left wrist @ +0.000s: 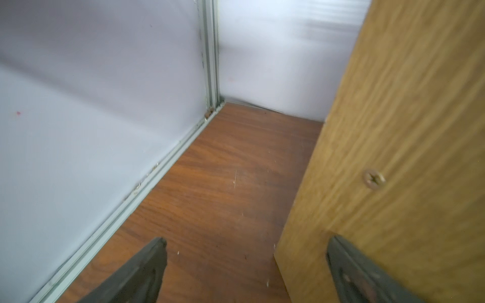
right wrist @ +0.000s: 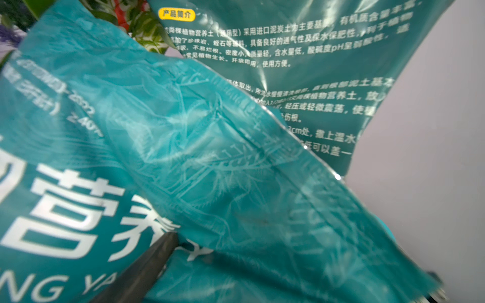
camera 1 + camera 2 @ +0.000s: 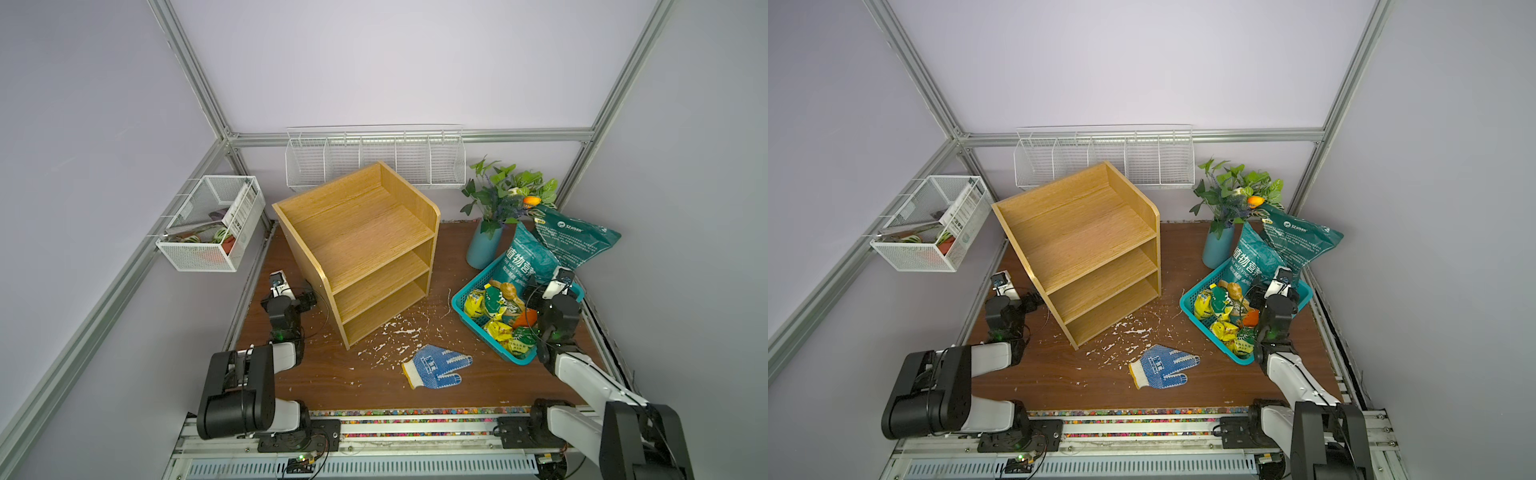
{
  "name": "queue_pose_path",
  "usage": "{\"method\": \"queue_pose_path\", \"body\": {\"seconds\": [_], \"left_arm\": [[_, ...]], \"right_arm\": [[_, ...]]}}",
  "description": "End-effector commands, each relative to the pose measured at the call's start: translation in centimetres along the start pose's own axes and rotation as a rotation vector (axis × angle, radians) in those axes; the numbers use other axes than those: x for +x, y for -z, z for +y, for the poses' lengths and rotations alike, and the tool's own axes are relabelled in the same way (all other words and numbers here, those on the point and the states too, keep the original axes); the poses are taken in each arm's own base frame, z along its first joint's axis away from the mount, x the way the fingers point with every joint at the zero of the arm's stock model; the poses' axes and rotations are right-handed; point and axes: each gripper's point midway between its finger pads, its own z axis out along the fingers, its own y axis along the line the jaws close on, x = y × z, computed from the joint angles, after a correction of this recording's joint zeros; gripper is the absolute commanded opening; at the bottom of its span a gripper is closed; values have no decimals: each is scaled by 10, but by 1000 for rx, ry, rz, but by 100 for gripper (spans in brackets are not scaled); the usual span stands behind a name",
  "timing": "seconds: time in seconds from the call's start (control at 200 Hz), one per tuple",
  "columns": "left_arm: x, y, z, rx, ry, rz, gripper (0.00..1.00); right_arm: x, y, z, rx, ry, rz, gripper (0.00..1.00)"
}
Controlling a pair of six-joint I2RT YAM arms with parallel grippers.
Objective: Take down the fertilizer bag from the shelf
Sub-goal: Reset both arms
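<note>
The oak shelf (image 3: 357, 232) (image 3: 1079, 232) stands at an angle in mid-table, and all three tiers look bare. Two teal fertilizer bags show at the right. One (image 3: 525, 257) (image 3: 1252, 255) stands in the blue basket (image 3: 478, 332); the other (image 3: 577, 241) leans on the wall behind. My right gripper (image 3: 536, 291) is over the basket against the front bag (image 2: 210, 157), jaws wide. One finger (image 2: 147, 267) shows and the bag's fold hides the other. My left gripper (image 1: 248, 240) is open and empty, low beside the shelf's side panel (image 1: 393, 157).
A blue-dotted work glove (image 3: 436, 365) lies in front, with white scraps (image 3: 399, 332) scattered near the shelf's foot. A teal vase of plants (image 3: 484, 245) stands behind the basket, which holds several small packets. Wire baskets (image 3: 374, 160) and a mesh bin (image 3: 212, 224) hang on the walls.
</note>
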Motion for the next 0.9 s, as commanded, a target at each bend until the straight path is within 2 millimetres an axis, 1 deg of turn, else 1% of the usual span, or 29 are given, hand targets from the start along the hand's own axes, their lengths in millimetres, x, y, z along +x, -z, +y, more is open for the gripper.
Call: {"method": "queue_pose_path", "body": {"seconds": [0.0,0.01,0.06,0.13,0.15,0.175,0.205,0.26,0.285,0.31,0.325,0.395,0.47,0.48,0.49,0.495,0.51,0.54,0.62,0.72,0.775,0.895], "left_arm": [[-2,3,-22,108,5,-63,100],[-4,3,-23,112,4,-59,100],[4,0,-24,111,3,9,100],[4,2,-24,113,-6,-40,100],[-1,4,-23,111,-5,-75,100],[-3,6,-23,110,0,-83,100],[-1,6,-22,109,-1,-64,100],[0,5,-22,106,-1,-52,100],[1,4,-23,110,-6,-53,100],[0,4,-24,117,-9,-64,100],[-1,4,-25,122,-11,-70,100],[0,5,-26,132,-17,-62,100],[-1,5,-26,131,-18,-71,100],[-1,5,-26,131,-18,-69,100],[0,5,-27,132,-18,-68,100],[0,5,-27,131,-18,-66,100],[0,4,-26,130,-18,-67,100],[-1,4,-26,130,-18,-68,100],[0,4,-26,130,-18,-66,100],[0,4,-27,131,-18,-67,100],[0,4,-27,132,-18,-67,100],[0,4,-26,130,-19,-66,100]], "right_arm": [[60,-4,31,-168,47,199,86],[61,-5,32,-172,45,200,86],[58,-12,36,-160,41,187,86],[53,-22,45,-165,92,142,86],[52,-24,47,-157,117,123,86],[55,-29,48,-150,131,118,86],[61,-32,52,-163,140,125,86],[78,-34,58,-182,158,136,86],[75,-35,60,-179,169,90,87],[72,-32,60,-167,176,66,87],[75,-31,59,-164,180,82,87],[75,-27,56,-152,176,109,88],[76,-28,54,-141,173,102,89],[76,-29,54,-137,174,100,90],[75,-30,53,-133,172,96,97],[76,-30,53,-131,171,95,98],[75,-32,53,-124,169,88,99],[73,-34,50,-103,163,79,99],[75,-34,43,-63,155,116,99],[73,-39,43,-53,155,105,99],[75,-38,43,-51,157,127,99],[74,-38,43,-54,157,117,99]]}}
